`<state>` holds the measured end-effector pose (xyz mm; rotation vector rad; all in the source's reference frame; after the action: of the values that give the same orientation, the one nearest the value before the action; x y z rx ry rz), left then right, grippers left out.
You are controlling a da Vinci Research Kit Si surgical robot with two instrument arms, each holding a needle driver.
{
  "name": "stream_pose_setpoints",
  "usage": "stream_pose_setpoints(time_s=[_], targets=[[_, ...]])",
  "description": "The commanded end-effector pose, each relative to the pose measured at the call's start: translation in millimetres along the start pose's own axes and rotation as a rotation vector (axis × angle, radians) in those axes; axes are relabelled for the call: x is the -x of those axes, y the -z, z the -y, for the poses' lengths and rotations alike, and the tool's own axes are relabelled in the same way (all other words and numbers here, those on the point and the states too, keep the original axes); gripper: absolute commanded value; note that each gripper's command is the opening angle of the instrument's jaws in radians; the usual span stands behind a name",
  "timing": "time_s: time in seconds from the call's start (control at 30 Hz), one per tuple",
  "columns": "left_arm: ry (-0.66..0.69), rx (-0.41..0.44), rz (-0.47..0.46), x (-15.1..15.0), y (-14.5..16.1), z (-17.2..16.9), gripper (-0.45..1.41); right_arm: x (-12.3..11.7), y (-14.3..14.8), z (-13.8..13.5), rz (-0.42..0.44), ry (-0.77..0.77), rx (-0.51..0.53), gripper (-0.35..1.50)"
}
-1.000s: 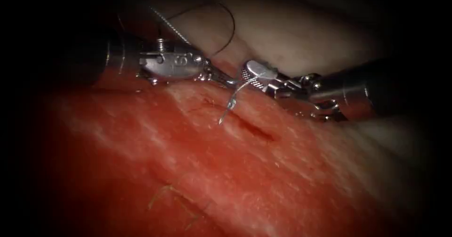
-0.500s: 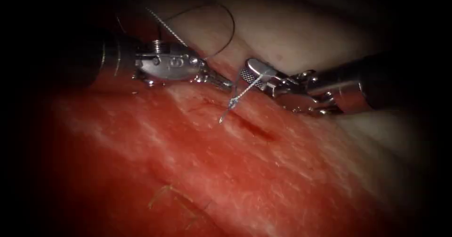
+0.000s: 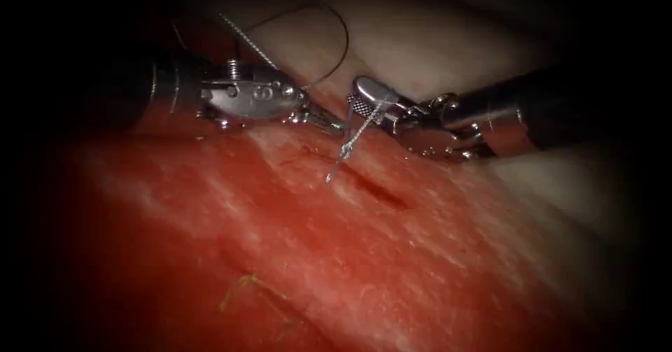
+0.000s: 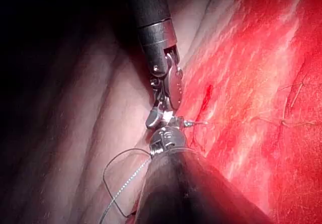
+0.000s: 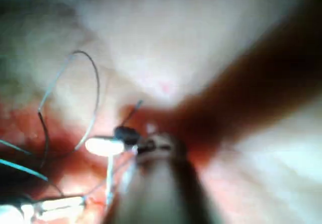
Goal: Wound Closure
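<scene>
Just left of the cut [image 3: 374, 192], the left tool [image 3: 334, 123] has its fingers beside the suture thread; the tip hangs above the tissue [image 3: 294, 254]. Right tool [image 3: 360, 100] grips the suture thread. Dark thread [image 3: 336, 40] loops behind.

Endoscope above-front, wrist views close along shafts, sharing cut [image 3: 374, 191]

Over the past second the right tool [image 3: 365, 103], gripping the suture thread near its end, has edged up and leftward, away from the cut [image 3: 371, 189], closing on the left tool [image 3: 329, 121].
</scene>
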<state>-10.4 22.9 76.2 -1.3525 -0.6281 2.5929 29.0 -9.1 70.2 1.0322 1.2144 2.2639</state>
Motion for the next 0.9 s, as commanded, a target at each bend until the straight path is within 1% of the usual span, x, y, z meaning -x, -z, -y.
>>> stream_pose_setpoints(time_s=[0.03,0.2,0.4,0.43,0.5,0.63,0.7,0.73,0.77,0.8,0.9], targets=[[0.008,0.0,-0.002,0.2,-0.6,0.2,-0.45,1.0,-0.2,-0.5,-0.023,0.073,0.01,-0.35],[0.013,-0.004,0.001,0.4,-0.2,0.6,-0.45,2.1,-0.2,0.2,-0.017,0.198,0.034,-0.35],[0.024,-0.004,0.002,0.7,0.4,0.7,-0.45,4.4,-0.6,1.5,-0.011,0.39,0.041,-0.35],[0.041,-0.007,0.004,1.0,0.7,1.0,-0.45,5.2,-0.4,2.0,-0.004,0.475,0.043,-0.35],[0.07,-0.022,0.013,1.7,1.6,2.1,-0.45,6.4,0.1,3.1,-0.03,0.659,0.067,-0.35],[0.11,-0.034,0.019,3.1,2.4,4.0,-0.45,8.1,0.8,3.8,-0.068,0.865,0.098,-0.35],[0.121,-0.04,0.026,3.8,2.6,5.2,-0.45,8.6,1.3,4.0,-0.078,0.936,0.114,-0.35],[0.121,-0.04,0.026,3.8,2.6,5.2,-0.45,8.6,1.3,4.0,-0.078,0.936,0.114,-0.35],[0.133,-0.052,0.031,4.4,2.9,6.2,-0.45,8.9,1.9,4.2,-0.088,0.972,0.127,-0.35],[0.133,-0.052,0.031,4.4,2.9,6.2,-0.45,8.9,1.9,4.2,-0.088,0.972,0.127,-0.35],[0.147,-0.059,0.034,5.4,3.2,8.0,-0.45,9.5,3.0,4.5,-0.079,1.013,0.128,-0.35]])
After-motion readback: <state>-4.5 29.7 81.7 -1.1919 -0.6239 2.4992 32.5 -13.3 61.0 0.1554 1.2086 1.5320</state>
